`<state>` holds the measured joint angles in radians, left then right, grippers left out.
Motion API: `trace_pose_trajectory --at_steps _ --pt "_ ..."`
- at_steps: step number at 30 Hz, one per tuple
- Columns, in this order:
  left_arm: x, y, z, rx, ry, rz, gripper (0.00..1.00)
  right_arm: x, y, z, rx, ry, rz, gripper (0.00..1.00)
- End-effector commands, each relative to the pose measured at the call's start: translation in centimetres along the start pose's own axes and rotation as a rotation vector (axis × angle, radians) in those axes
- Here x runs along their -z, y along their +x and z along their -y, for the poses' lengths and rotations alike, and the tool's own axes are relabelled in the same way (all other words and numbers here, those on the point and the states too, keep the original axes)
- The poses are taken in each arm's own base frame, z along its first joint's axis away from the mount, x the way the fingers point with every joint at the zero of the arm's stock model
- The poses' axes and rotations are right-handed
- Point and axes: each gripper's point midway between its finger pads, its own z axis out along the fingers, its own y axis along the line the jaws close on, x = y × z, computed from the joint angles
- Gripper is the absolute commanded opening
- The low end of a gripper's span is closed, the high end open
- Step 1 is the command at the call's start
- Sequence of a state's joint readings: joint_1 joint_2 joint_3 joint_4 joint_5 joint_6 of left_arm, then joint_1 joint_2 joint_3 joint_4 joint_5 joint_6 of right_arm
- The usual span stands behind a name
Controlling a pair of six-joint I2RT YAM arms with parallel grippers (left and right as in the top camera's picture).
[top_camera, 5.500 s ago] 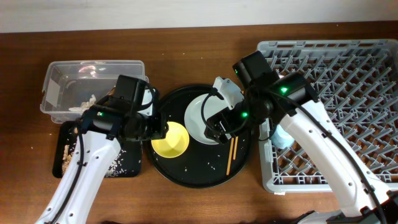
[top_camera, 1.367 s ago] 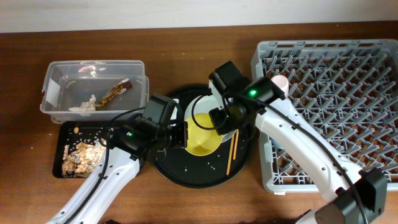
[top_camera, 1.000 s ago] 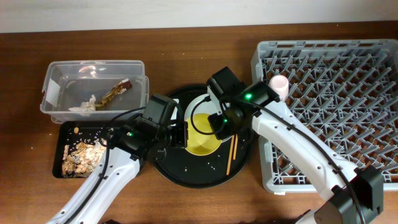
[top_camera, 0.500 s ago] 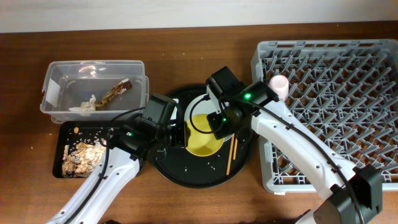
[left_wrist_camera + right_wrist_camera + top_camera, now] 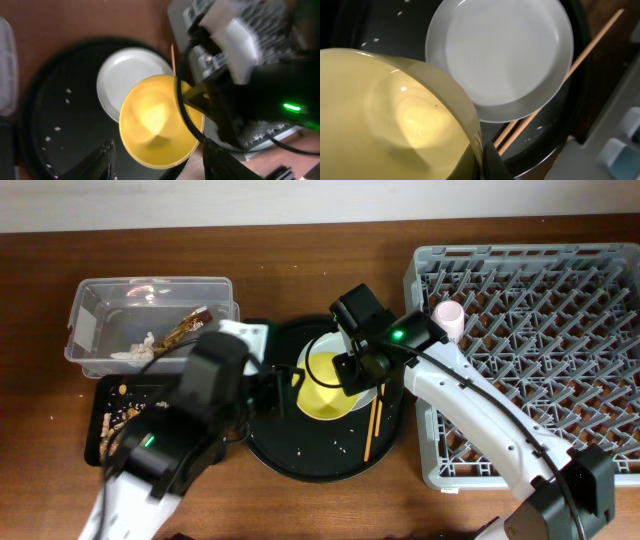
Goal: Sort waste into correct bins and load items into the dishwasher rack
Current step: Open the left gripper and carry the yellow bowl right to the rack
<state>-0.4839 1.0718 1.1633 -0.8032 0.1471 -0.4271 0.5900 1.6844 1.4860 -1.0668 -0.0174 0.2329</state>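
Left claw [image 5: 160, 161]: jaws spread wide with nothing between them, poised just beside the yellow bowl, centre of frame.
Clear tub [image 5: 90, 305], upper left: holds a gold-brown wrapper [image 5: 186, 328] and a crumpled white tissue [image 5: 133, 350].
Shallow black tray [image 5: 100, 395], directly below the tub: holds brown scraps [image 5: 125, 417] with pale crumbs; partly hidden by the left arm.
Round black tray [image 5: 300, 460], centre: a few pale crumbs scattered on it.
Yellow bowl [image 5: 322, 388]: tilted, over the round tray, overlapping the pale plate [image 5: 505, 55].
Right claw [image 5: 347, 370]: clamped on the bowl's rim.
Chopsticks [image 5: 372, 428]: lying on the right side of the round tray, beside the plate.
Pink cup [image 5: 447, 315]: at the rack's upper left edge.
Grey rack [image 5: 560, 380]: fills the right of the frame.
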Motion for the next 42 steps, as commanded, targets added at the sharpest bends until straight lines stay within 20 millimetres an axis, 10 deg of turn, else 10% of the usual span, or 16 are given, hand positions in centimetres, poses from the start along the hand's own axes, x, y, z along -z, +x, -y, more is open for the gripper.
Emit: trace_pose_trajectory --at_steps 1,5,23,34,42 --pt "3.7 -2.2 -2.8 -0.033 -0.175 0.166 0.63 -0.2 -1.2 1.5 -0.013 0.096 0.053 0.04" --pt "7.2 -3.6 -5.6 -0.019 -0.35 0.304 0.99 0.5 -3.5 4.2 -0.025 0.263 0.165 0.04" --pt "8.7 -3.4 -6.0 -0.015 -0.367 0.335 0.99 9.5 -8.0 27.8 -0.148 0.932 0.355 0.04" --pt "8.7 -3.4 -6.0 -0.015 -0.367 0.335 0.99 20.1 -2.3 43.4 -0.369 1.352 0.363 0.04" --pt "8.7 -3.4 -6.0 -0.015 -0.367 0.335 0.99 19.9 4.9 52.0 -0.535 1.456 0.247 0.04"
